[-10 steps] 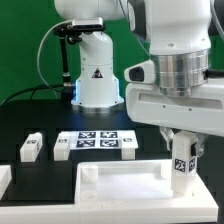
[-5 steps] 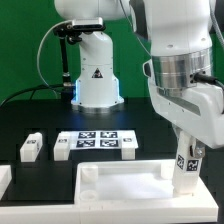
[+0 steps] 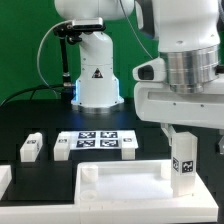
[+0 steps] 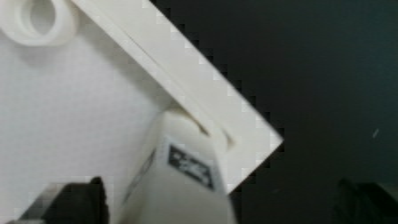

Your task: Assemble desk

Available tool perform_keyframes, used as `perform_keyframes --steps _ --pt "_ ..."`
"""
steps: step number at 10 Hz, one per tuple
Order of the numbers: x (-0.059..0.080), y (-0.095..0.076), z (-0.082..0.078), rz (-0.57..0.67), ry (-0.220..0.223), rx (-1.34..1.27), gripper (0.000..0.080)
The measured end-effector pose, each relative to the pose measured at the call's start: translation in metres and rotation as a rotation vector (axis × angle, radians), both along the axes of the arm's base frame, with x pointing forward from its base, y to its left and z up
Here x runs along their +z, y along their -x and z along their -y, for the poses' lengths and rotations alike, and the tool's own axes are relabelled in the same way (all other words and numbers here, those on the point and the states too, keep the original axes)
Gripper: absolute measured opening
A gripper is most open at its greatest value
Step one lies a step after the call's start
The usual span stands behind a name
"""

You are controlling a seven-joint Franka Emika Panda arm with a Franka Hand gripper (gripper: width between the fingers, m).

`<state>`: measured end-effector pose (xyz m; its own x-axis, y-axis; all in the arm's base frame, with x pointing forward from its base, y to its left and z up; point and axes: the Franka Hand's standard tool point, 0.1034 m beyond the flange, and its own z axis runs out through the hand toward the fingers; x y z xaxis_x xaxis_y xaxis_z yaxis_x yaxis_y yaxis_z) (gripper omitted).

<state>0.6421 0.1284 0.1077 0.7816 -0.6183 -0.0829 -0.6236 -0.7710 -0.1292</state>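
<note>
The desk's top panel (image 3: pixel 115 188) lies flat at the front of the black table. My gripper (image 3: pixel 183 148) is open around a white square leg post (image 3: pixel 183 170) with a black-and-white tag, standing upright at the panel's corner on the exterior view's right. In the wrist view the leg post (image 4: pixel 192 168) stands against the panel (image 4: pixel 80 120) near its corner, between my dark fingers (image 4: pixel 79 203). A round hole (image 4: pixel 36 22) shows in the panel. Whether the post is seated in the panel is hidden.
Two loose white leg posts (image 3: pixel 31 147) (image 3: pixel 62 148) lie on the exterior view's left. The marker board (image 3: pixel 98 141) lies behind the panel. The robot's base (image 3: pixel 96 78) stands at the back. A white piece (image 3: pixel 5 180) shows at the left edge.
My hand has turned about its upright axis and let go of the leg post. The post stays at the panel's right corner. The loose posts have not moved.
</note>
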Motion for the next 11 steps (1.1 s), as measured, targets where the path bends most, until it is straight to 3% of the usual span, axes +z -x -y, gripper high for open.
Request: perform_keyframes --steps 3,5,7,9,10,11 --pt "-0.001 0.000 0.002 0.032 0.005 0.214 0.0649" --pt "-0.004 0.002 0.018 0.076 0.019 0.434 0.0649" --pt "-0.002 0.000 0.019 0.103 0.038 0.586 0.0649" --pt "-0.004 0.001 0.019 0.099 0.034 0.573 0.0649" --pt "-0.004 0.001 0.018 0.092 0.029 0.517 0.0518" --pt "-0.004 0.001 0.018 0.080 0.027 0.434 0.0518"
